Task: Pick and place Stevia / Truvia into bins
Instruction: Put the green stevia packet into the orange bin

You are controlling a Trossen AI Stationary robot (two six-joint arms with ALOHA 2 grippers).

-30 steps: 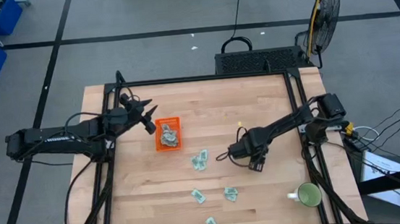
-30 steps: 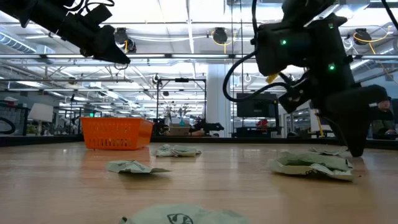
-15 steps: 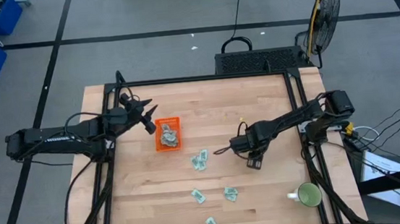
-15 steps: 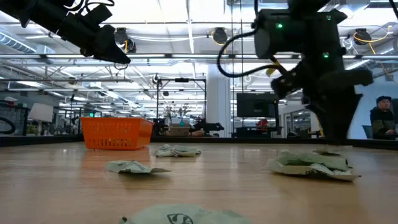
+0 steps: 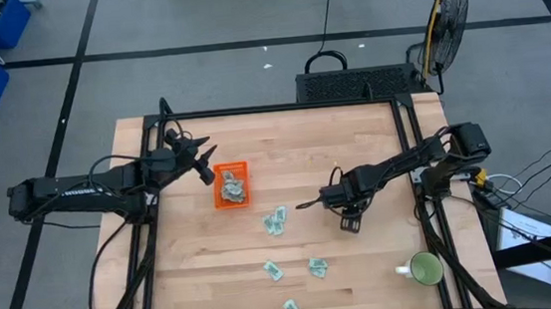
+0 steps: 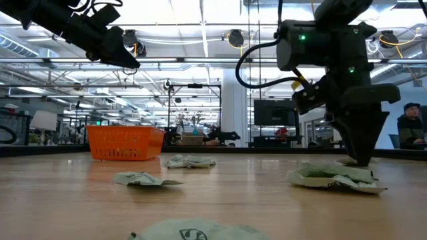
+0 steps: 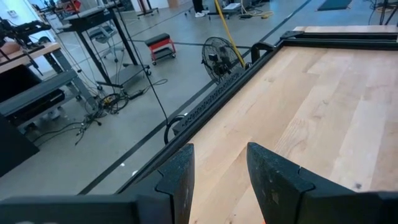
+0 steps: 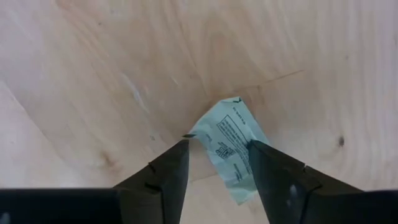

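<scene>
My right gripper (image 5: pixel 351 223) (image 6: pixel 360 157) points straight down near the table's middle right, open. In the right wrist view, its fingers (image 8: pixel 217 143) stand on either side of a pale green sachet (image 8: pixel 235 152) lying flat on the wood. I cannot tell if they touch it. The orange bin (image 5: pixel 221 197) (image 6: pixel 125 143) sits left of centre with several sachets (image 5: pixel 234 185) in it. More sachets lie loose (image 5: pixel 276 221) (image 5: pixel 272 270) (image 5: pixel 317 267). My left gripper (image 5: pixel 201 164) (image 7: pixel 217 168) hovers open beside the bin's far left corner.
A green mug (image 5: pixel 426 269) stands near the table's near right corner. Another sachet (image 5: pixel 291 308) lies by the near edge. Black frame rails (image 5: pixel 426 211) run along both table sides. Bare wood lies between the bin and my right gripper.
My right gripper has swung from a slant to upright, pointing straight down over the sachet, with its wrist shifting slightly toward the table's right. The sachets and the bin lie as before.
</scene>
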